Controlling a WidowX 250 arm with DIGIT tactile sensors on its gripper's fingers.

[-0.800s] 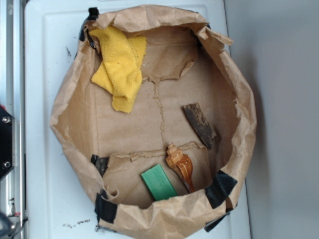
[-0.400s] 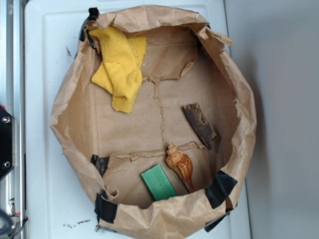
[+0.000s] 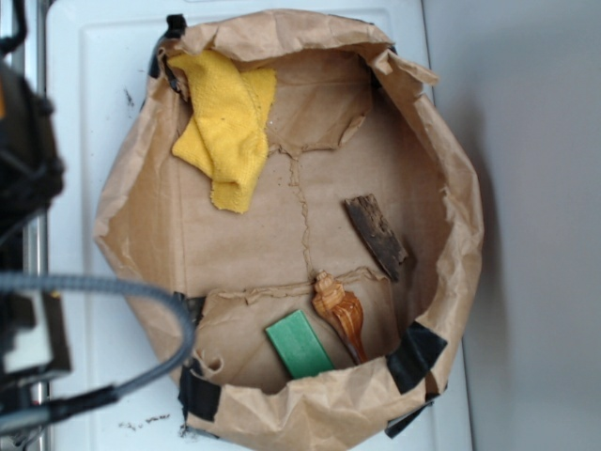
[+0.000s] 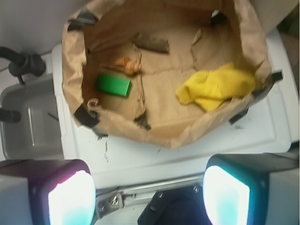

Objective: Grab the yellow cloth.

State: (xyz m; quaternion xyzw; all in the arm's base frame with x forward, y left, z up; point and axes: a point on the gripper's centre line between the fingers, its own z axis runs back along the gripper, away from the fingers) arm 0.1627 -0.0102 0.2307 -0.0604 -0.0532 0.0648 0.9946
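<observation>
**Q:** Reading the exterior view from left to right, what is shown?

**A:** At the left edge, the dark, blurred arm and its grey cable (image 3: 113, 287) over the white tray (image 3: 84, 113). Next, the brown paper bag (image 3: 127, 202), torn open into a shallow basin. Inside it: the yellow cloth (image 3: 225, 122), bunched in the upper-left corner against the bag wall; the green block (image 3: 298, 345) and the shell (image 3: 340, 313), just beside each other near the lower wall; and the strip of bark (image 3: 376, 235) toward the right.

**Q:** And the gripper?

**A:** In the wrist view, the gripper (image 4: 149, 197) sits at the bottom of the frame, fingers spread wide apart with nothing between them: released. It is outside the bag, over the tray rim.

**Q:** Where does the cloth lie relative to it?

**A:** Well apart. In the wrist view the cloth (image 4: 216, 86) lies ahead and to the right, beyond the bag's near wall (image 4: 154, 129), roughly in line with the right finger (image 4: 227, 197).

**Q:** What could go wrong?

**A:** Probably, a low approach would catch the standing bag wall and drag or crumple the bag. Because the cloth presses against the wall, closing there may pinch paper with fabric. A shallow grip may take only a loose fold, which could slip.
</observation>
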